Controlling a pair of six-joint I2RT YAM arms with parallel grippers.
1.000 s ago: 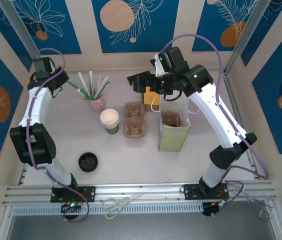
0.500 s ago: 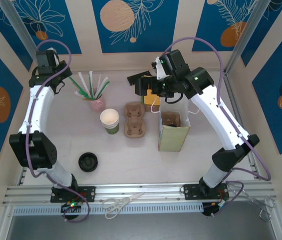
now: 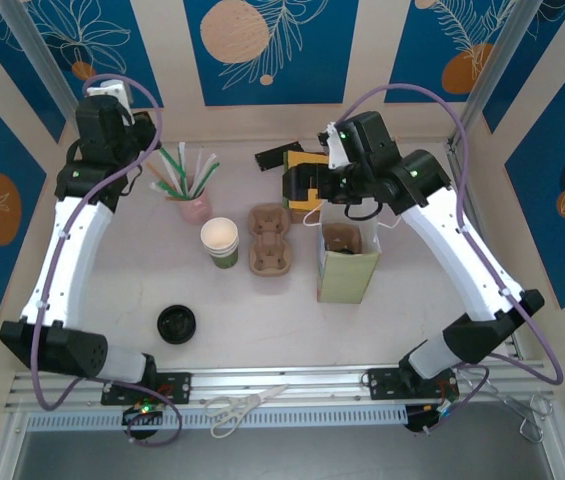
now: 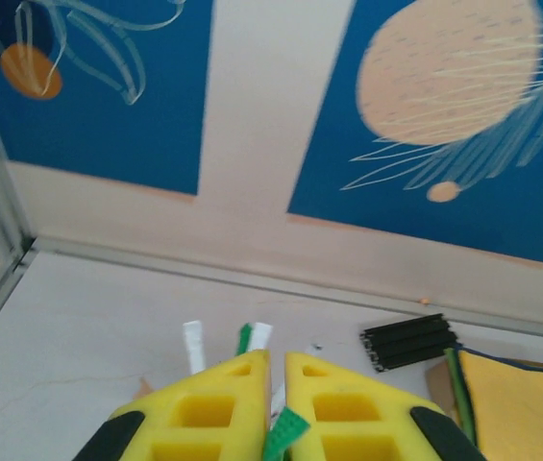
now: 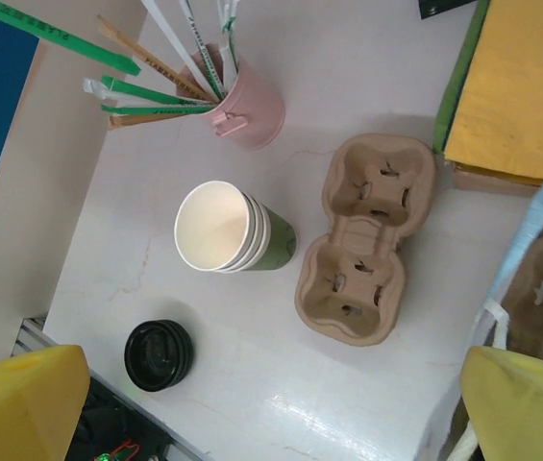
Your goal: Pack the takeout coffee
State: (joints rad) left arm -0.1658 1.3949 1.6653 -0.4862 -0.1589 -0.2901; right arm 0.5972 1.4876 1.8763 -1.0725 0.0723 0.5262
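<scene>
The takeout coffee is out of view. A stack of lidless green cups (image 3: 220, 241) (image 5: 228, 230) stands mid-table, and a stack of black lids (image 3: 176, 323) (image 5: 159, 354) lies nearer the front. My left gripper (image 3: 150, 152) (image 4: 277, 357) hangs over the straws in the pink cup (image 3: 194, 207) (image 5: 247, 101). It is shut, with a green straw (image 4: 287, 434) pinched in the slit between its yellow fingers. My right gripper (image 3: 302, 185) (image 5: 271, 413) hovers wide open and holds nothing, above the table between the cardboard carrier (image 3: 269, 239) (image 5: 367, 240) and the bag.
An open green paper bag (image 3: 347, 270) stands right of centre with a cardboard carrier (image 3: 342, 240) inside. Yellow napkins (image 5: 521, 86) and a black block (image 3: 272, 157) (image 4: 408, 341) lie at the back. Scissors (image 3: 242, 408) rest on the front rail.
My left arm has stretched out and carried its shut gripper up and toward the back. My right gripper has drifted right and nearer, toward the bag, still open.
</scene>
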